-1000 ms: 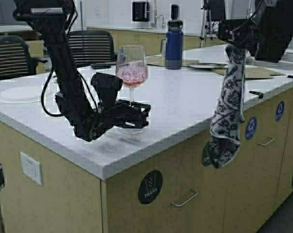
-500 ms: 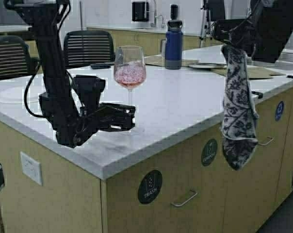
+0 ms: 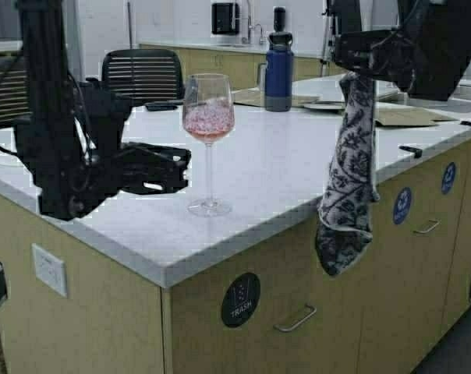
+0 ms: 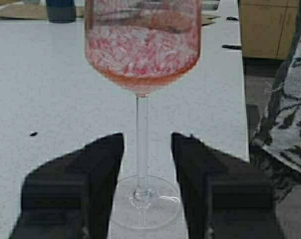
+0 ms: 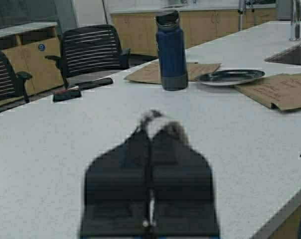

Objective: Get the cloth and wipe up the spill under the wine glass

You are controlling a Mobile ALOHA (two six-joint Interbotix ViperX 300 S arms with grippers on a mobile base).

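L gripper (image 3: 181, 165) has backed off wine glass (image 3: 209, 140) toward frame left, fingers apart. R gripper (image 3: 359, 56), upper right, clamped on hanging cloth (image 3: 346, 179).

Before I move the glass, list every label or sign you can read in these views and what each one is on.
"TRASH": on the round black sticker on the cabinet front below the counter, above a handle.
Two round blue stickers on the cabinet doors to the right, behind the hanging cloth: too small to read.
Wine glass, blue bottle, cardboard sheets: no readable text.
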